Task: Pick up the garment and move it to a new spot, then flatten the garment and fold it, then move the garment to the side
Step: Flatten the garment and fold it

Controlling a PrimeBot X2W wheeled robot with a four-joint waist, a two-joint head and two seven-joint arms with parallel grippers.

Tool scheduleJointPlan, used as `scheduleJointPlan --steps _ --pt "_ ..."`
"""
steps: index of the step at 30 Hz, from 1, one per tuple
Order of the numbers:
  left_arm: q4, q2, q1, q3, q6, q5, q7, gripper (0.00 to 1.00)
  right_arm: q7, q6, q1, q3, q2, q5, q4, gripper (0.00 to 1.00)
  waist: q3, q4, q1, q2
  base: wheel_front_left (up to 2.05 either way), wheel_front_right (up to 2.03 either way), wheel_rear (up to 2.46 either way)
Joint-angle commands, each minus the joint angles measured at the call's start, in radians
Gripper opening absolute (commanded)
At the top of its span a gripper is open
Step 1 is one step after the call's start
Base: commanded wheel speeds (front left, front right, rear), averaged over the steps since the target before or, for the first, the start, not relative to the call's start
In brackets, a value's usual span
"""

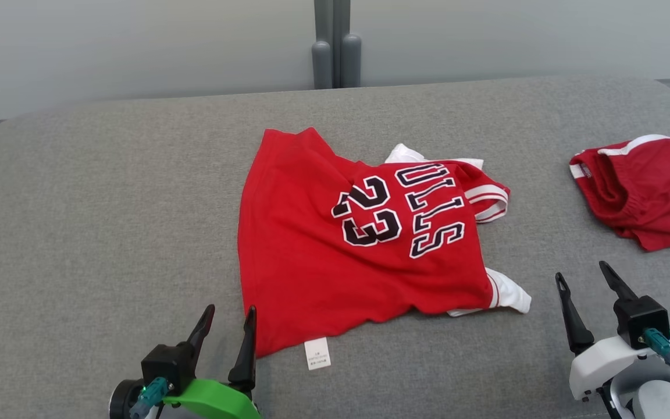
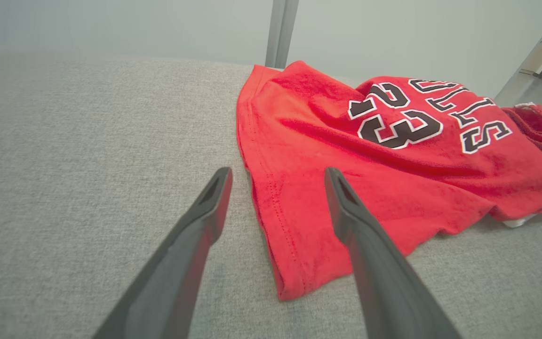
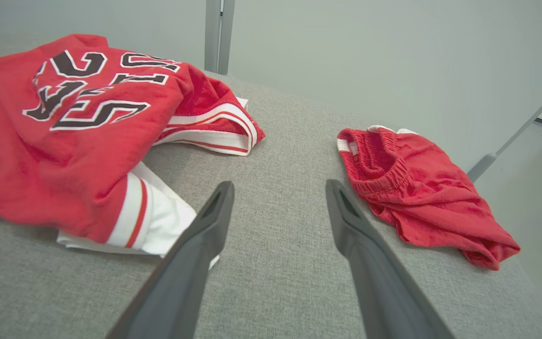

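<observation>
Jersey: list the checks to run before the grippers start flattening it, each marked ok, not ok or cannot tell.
1. Left gripper open and empty: ok.
2. Right gripper open and empty: ok.
3. Jersey lying flat: not ok; it is rumpled, with a white sleeve poking out from under it.
4. Jersey hem in line with the left gripper's fingers: ok.
5. Red shorts apart from the jersey: ok, bare grey cushion lies between them.
6. Underside layer smooth: cannot tell, hidden.
</observation>
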Motion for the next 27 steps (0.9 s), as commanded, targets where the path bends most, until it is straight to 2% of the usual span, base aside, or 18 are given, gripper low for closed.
scheduleJointPlan --steps 1,9,14,19,20,21,23,27 --pt "0.007 0.003 -0.024 0.004 0.004 0.010 0.000 1.00 0.000 -0.002 -0.009 0.001 0.010 0.004 -0.008 1.00 0.025 -0.049 0.0000 0.0000 0.00 0.00 0.00" --pt "0.069 0.003 -0.074 0.008 0.025 0.005 0.000 1.00 0.000 -0.002 -0.036 0.025 0.048 0.014 -0.016 1.00 0.052 -0.081 0.0000 0.0000 0.00 0.00 0.00" --pt "0.200 0.003 -0.130 0.002 0.051 -0.019 0.000 1.00 0.000 -0.002 -0.055 0.036 0.057 0.026 -0.020 1.00 0.083 -0.107 0.0000 0.0000 0.00 0.00 0.00" --pt "0.300 0.004 -0.166 -0.011 0.048 -0.057 0.000 1.00 0.000 -0.002 -0.066 0.040 0.059 0.029 -0.030 1.00 0.097 -0.126 0.0000 0.0000 0.00 0.00 0.00" --pt "0.318 0.003 -0.170 -0.020 0.042 -0.059 0.000 0.46 0.000 -0.002 -0.067 0.039 0.060 0.030 -0.032 1.00 0.097 -0.128 0.0000 0.0000 0.00 0.00 0.00" --pt "0.334 0.003 -0.172 -0.025 0.037 -0.071 0.001 0.00 0.000 -0.002 -0.067 0.037 0.060 0.029 -0.034 1.00 0.098 -0.129 0.0000 0.0000 0.00 0.00 0.00" --pt "0.348 0.003 -0.179 -0.030 0.038 -0.080 0.002 0.00 0.000 -0.002 -0.064 0.030 0.063 0.030 -0.038 1.00 0.097 -0.124 0.0000 0.0000 0.00 0.00 0.00" --pt "0.286 0.006 -0.182 0.015 0.063 -0.074 0.000 0.00 0.000 -0.002 -0.049 0.016 0.068 0.036 -0.042 1.00 0.090 -0.093 0.0000 0.0000 0.00 0.00 0.00"
